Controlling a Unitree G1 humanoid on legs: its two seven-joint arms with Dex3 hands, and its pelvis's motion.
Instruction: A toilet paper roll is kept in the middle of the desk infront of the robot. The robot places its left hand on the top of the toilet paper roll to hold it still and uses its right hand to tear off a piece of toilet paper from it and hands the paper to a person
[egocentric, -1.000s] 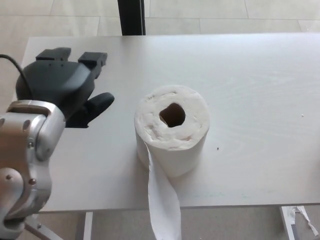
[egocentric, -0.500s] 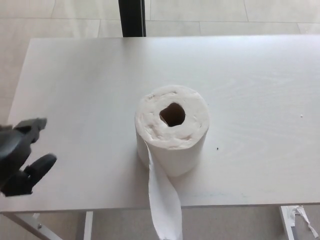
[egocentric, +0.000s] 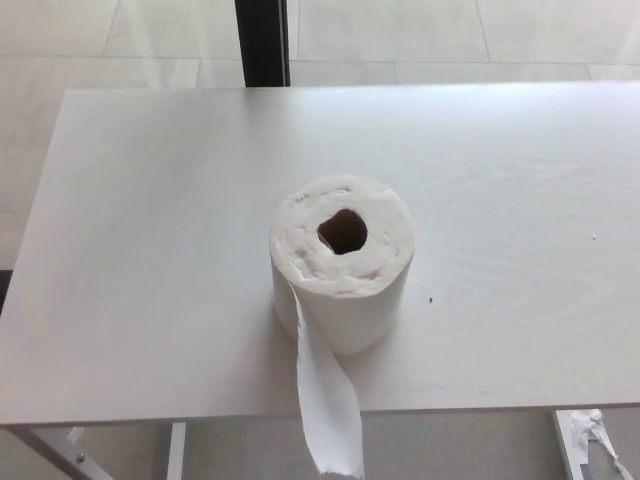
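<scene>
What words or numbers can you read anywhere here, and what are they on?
None. The toilet paper roll and its hanging strip are plain white, with no print showing.
The desk has no label, only a few tiny dark specks.
The dark post behind the desk carries no sign.

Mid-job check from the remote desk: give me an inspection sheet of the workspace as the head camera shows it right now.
Surface: white rectangular desk, one tiny dark speck right of the roll.
Job's things: white toilet paper roll standing on end mid-desk, core hole up; loose paper tail hanging over the near edge.
Clutter: nothing seen on the desk.
Hands: neither in view.
Cables: nothing seen.
Surroundings: pale tiled floor, black post behind the desk, crumpled white scrap by the lower right leg.
</scene>
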